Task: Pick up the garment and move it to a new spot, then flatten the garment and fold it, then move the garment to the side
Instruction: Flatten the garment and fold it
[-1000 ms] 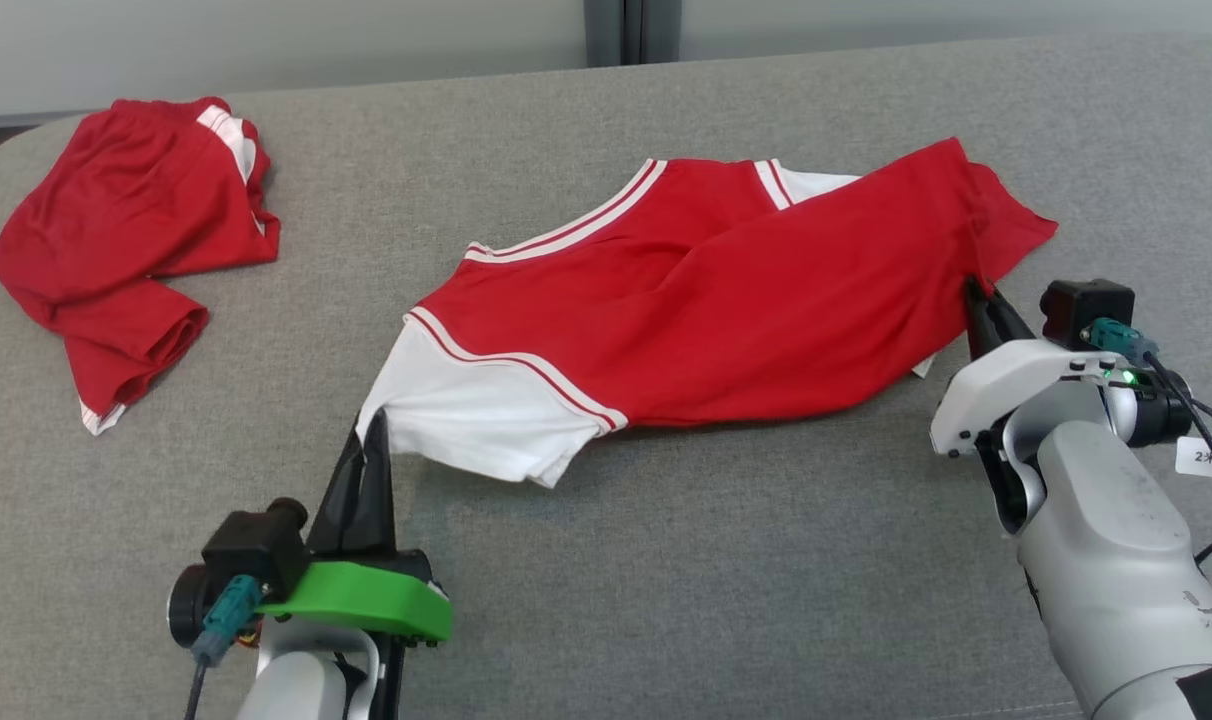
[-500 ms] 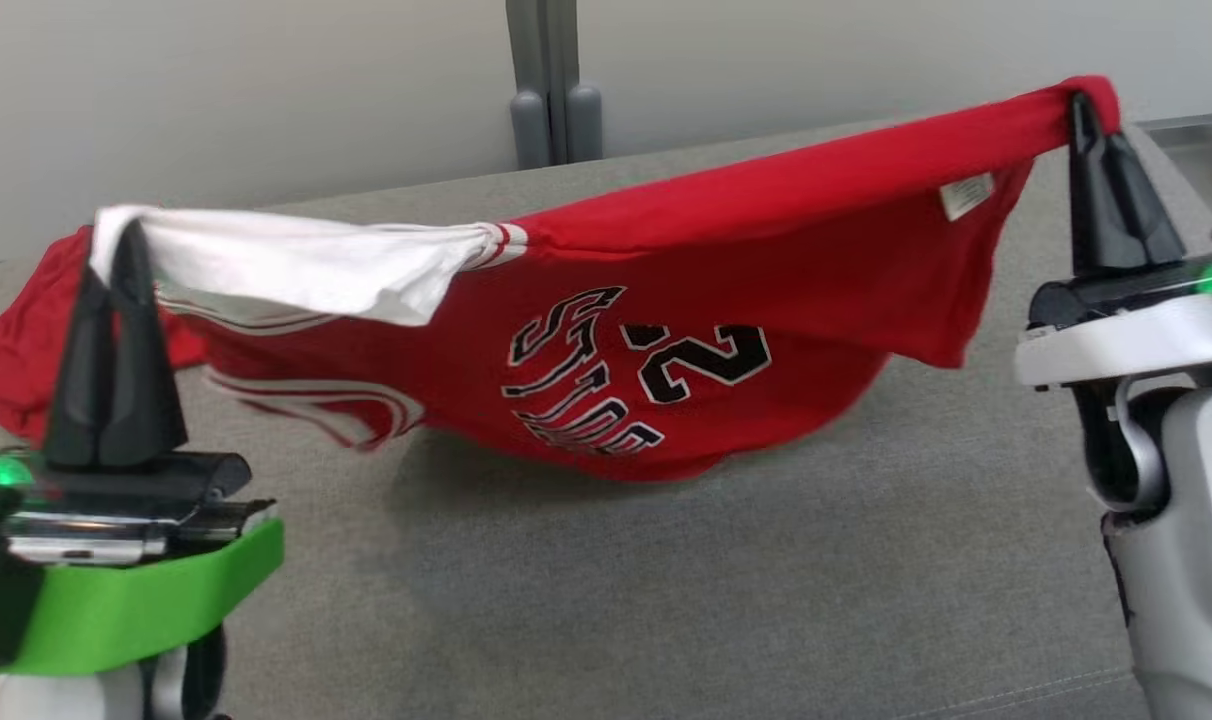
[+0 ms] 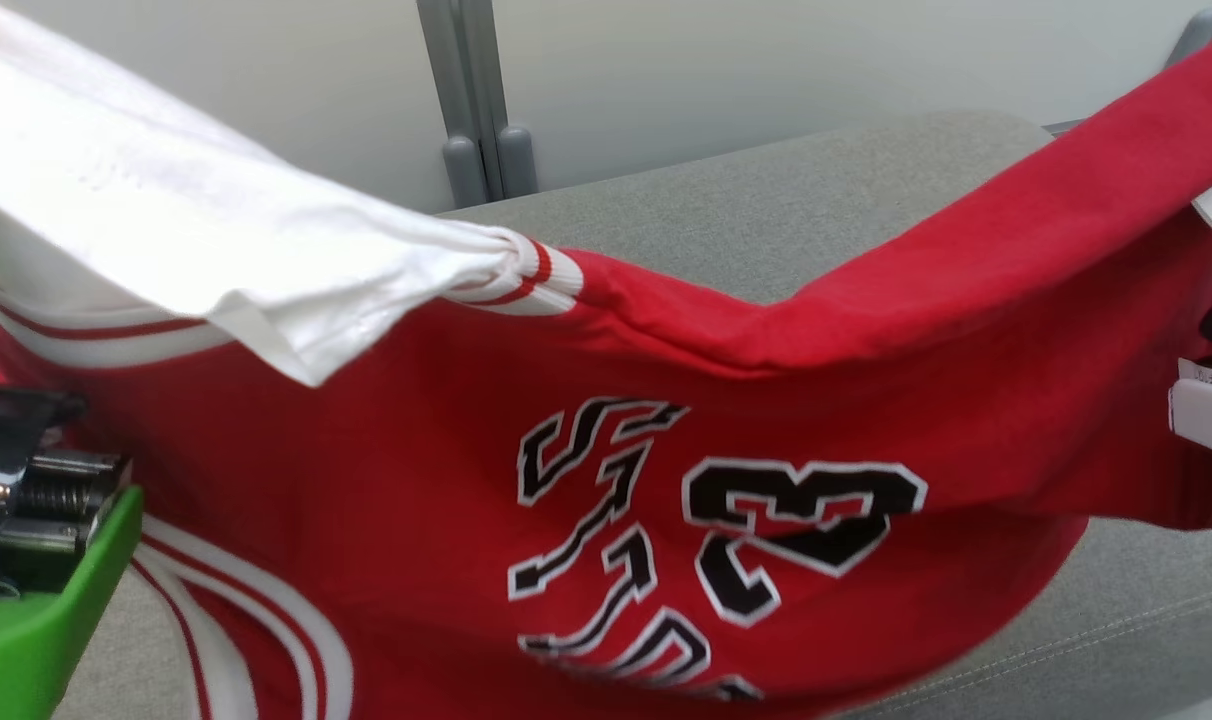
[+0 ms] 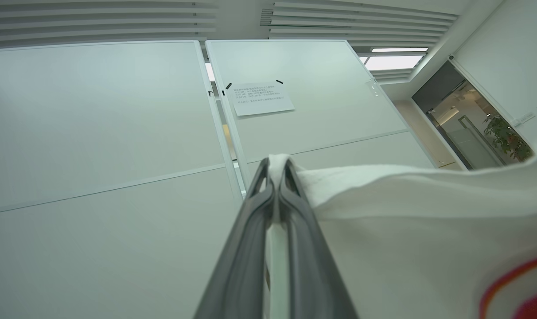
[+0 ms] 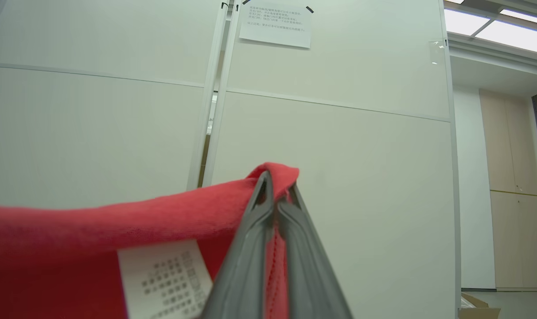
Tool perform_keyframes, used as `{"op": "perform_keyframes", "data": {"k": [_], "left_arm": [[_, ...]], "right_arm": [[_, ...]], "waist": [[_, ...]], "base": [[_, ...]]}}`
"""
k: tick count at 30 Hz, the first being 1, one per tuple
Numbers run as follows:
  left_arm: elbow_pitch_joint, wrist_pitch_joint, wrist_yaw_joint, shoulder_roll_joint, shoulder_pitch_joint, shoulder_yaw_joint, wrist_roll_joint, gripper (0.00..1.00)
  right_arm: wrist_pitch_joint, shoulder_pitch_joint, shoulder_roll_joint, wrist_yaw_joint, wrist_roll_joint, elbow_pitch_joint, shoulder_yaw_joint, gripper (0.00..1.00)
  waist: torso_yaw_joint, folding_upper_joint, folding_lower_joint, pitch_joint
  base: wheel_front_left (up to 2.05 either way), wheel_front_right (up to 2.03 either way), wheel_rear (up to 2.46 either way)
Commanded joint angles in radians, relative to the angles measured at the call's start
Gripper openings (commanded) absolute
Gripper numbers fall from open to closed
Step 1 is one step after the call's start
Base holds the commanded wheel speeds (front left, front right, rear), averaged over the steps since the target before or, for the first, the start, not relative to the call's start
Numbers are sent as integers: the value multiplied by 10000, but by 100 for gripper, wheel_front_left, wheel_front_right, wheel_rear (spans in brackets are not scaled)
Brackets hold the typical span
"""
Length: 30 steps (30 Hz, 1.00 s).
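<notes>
My left fingers pinch the white sleeve, my right fingers the red hem. The garment hangs lengthwise between them, sagging over the bench.

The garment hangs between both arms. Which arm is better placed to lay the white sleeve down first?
Probably left: its jaws are shut on the white sleeve; the right jaws pinch the red edge beside the label.
</notes>
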Motion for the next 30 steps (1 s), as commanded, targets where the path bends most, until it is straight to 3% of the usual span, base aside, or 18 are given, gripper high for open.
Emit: {"op": "perform_keyframes", "data": {"k": [1,8,15,20,23,26,30], "left_arm": [[130,125,-40,64,-297,-20,-70,0],[1788,431,-268,-40,-1562,-326,-678,0],[5506,490,-788,-128,-5596,-860,-823,0],[8378,-577,-514,-581,-8576,-868,-349,0],[9482,-1249,-489,-805,-9577,-980,-234,0],[10314,-1864,-456,-1232,-9980,-1022,-434,0],[11073,-2594,-581,-1724,-9327,-1121,-737,0]], "right_arm": [[192,200,58,-7,66,11,31,0],[573,-783,87,-7,738,1315,502,0],[475,-5294,-493,-7,780,5219,1245,0],[-303,-8865,-388,-7,-126,8398,1270,0],[-832,-10260,-357,-9,-921,9830,1288,0],[-1298,-11051,-311,-9,-1586,11121,1276,0],[-2030,-11058,-254,-9,-2038,12572,935,0]], "waist": [[-24,-1,0,320],[153,-1,0,1946],[491,-1,0,3978],[813,-1,0,4961],[1032,-1,0,5371],[1375,-1,0,5903],[1783,-1,0,6566]], "base": [[0,0,0],[0,0,0],[0,0,0],[0,0,0],[0,0,0],[0,0,0],[0,0,0]]}}
